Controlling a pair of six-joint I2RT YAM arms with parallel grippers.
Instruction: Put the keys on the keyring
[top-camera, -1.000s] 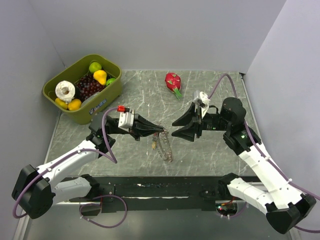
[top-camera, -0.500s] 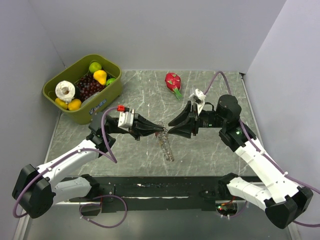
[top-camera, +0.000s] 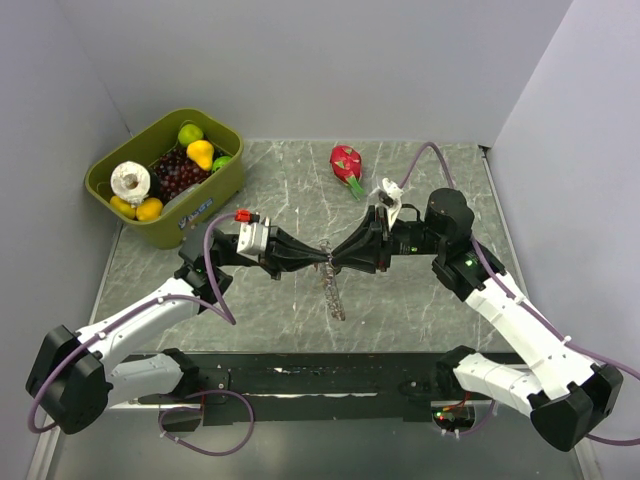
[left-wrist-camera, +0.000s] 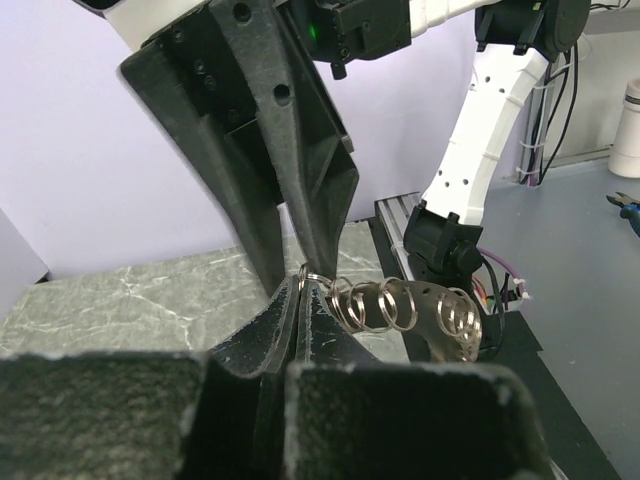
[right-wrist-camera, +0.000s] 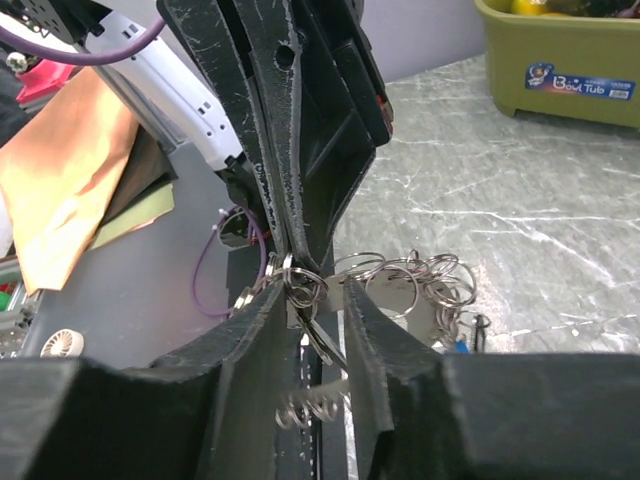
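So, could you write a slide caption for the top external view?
Left gripper, jaws shut, holds the dangling keyring; right gripper, jaws open, straddles its top.

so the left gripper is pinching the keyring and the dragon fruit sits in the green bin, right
No. The left gripper does pinch the keyring, but the dragon fruit is not in the green bin: the top external view shows it lying on the table, apart from the bin.
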